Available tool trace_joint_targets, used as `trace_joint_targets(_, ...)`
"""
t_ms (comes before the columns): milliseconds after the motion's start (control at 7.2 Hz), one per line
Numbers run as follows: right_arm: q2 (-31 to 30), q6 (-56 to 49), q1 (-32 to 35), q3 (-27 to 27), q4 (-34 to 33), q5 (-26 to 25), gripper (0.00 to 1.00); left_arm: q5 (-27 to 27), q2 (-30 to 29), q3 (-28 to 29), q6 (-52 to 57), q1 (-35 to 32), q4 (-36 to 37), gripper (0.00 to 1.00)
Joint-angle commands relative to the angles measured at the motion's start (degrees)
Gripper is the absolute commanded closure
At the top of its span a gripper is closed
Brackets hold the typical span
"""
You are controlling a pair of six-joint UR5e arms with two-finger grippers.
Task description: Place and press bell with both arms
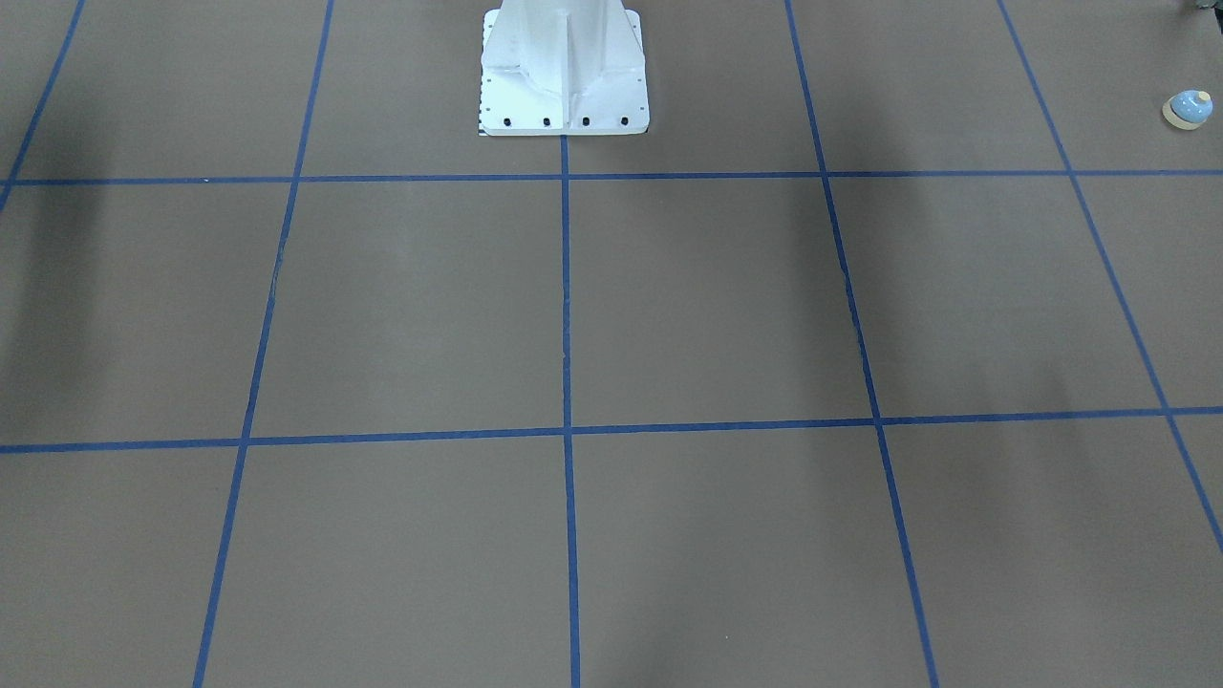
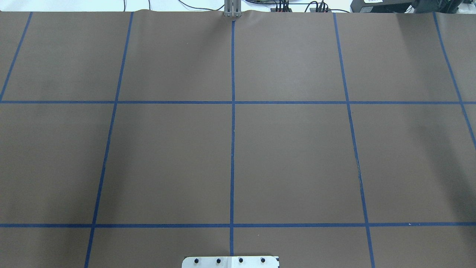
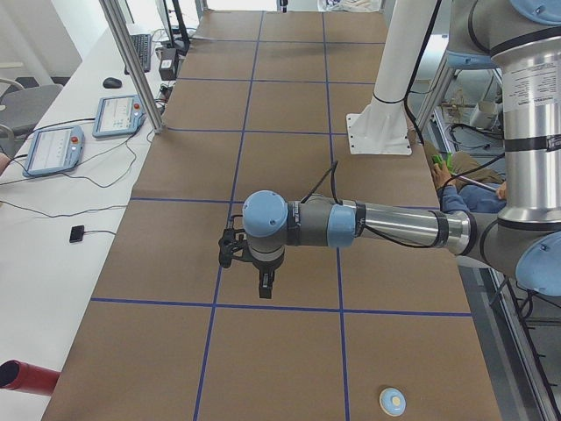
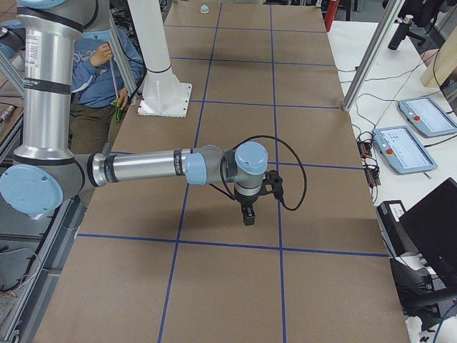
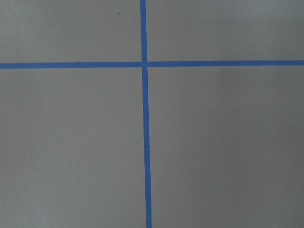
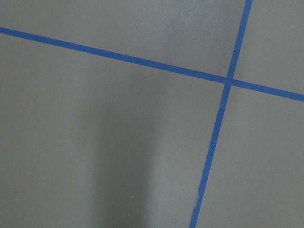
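The bell (image 1: 1188,108) is a small light-blue dome with a cream base and button. It stands upright on the brown table at the end on the robot's left, and it shows as bell (image 3: 394,401) near the front corner in the exterior left view and as bell (image 4: 204,8) far off in the exterior right view. My left gripper (image 3: 266,288) hangs pointing down over the table's left half, well away from the bell. My right gripper (image 4: 248,214) also points down over the table. Both show only in the side views, so I cannot tell whether they are open or shut. The wrist views show only table and blue tape.
The white pedestal (image 1: 564,76) is bolted at the robot's side of the table. Blue tape lines (image 2: 232,149) divide the brown surface into squares. Teach pendants (image 3: 53,149) and cables lie on the white bench beside an aluminium post (image 3: 131,61). A seated person (image 4: 107,64) is behind the robot.
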Motion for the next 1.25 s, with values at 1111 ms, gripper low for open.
trace_joint_targets(1111,-0.03,0.18,-0.05,0.03,0.08,2.95,0.00,0.49,2.06,-0.40,-6.57,8.81,-6.70,0.01)
